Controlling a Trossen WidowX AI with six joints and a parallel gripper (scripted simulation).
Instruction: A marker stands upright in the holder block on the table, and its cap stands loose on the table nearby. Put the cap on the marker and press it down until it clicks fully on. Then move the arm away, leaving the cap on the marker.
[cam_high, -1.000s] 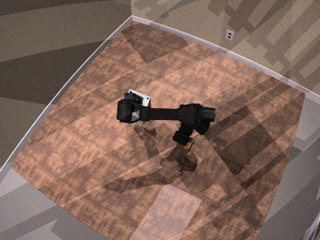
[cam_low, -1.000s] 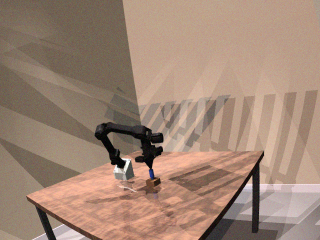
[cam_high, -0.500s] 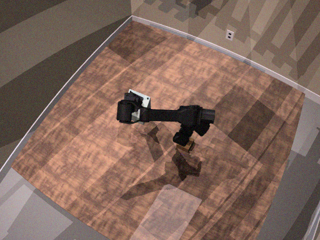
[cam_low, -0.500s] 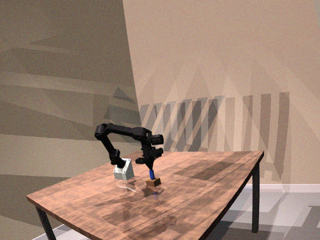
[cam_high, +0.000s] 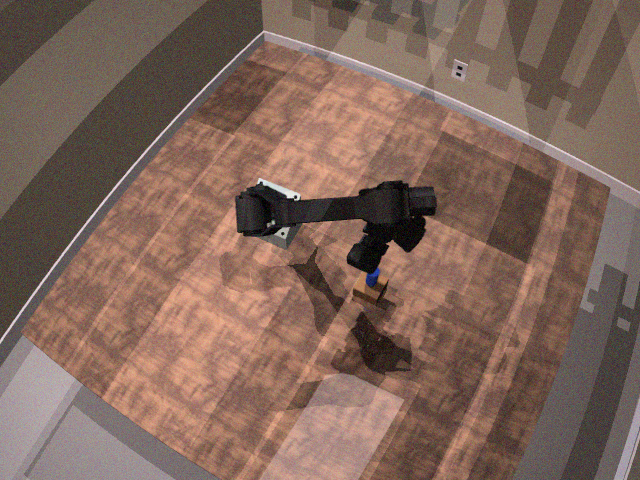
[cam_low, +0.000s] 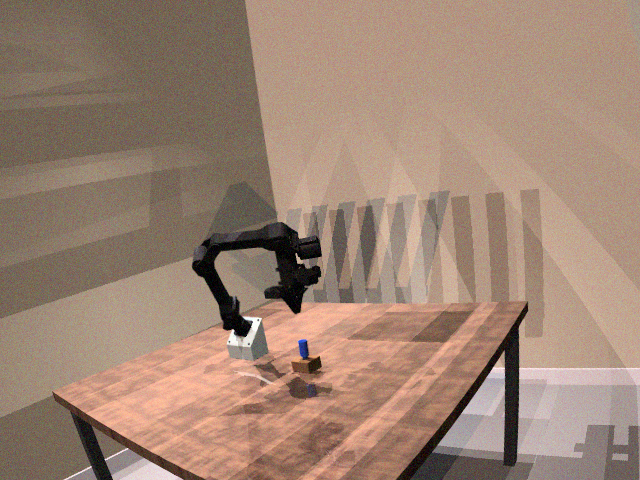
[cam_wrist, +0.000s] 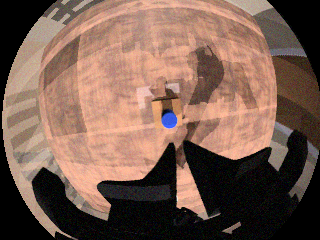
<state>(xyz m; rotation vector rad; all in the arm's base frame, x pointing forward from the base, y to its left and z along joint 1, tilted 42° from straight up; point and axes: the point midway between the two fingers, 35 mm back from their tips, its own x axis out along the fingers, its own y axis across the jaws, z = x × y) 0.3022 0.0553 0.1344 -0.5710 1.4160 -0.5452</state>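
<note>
- The marker (cam_low: 303, 349) stands upright in the holder block (cam_low: 306, 364), a blue cylinder with its lower end sunk in the block's top; from the wrist view it reads as a round blue disc (cam_wrist: 168, 120) over the block (cam_wrist: 167, 108).
- Whether the cap is seated on that blue cylinder cannot be told at this size; no join line shows.
- The holder block is a small wooden-brown cuboid with flat faces, sitting flat on the table (cam_low: 423, 361).
- The gripper (cam_low: 295, 305) hangs well above the holder block, tips pointing down, apart from the marker.
- Its jaws stand narrow, the two dark tapered fingers nearly meeting, and nothing is between them.
- The arm's white wedge-shaped base (cam_low: 248, 339) sits near the holder block, on the side toward the wall corner; the black arm arches up from it.
- The table is patchy reddish-brown wood grain with dark metal legs, crossed by shadows around the holder block.
- Beyond it are beige walls streaked with shadow bars, a white baseboard, a grey floor and a wall outlet (cam_high: 459, 69).
</note>
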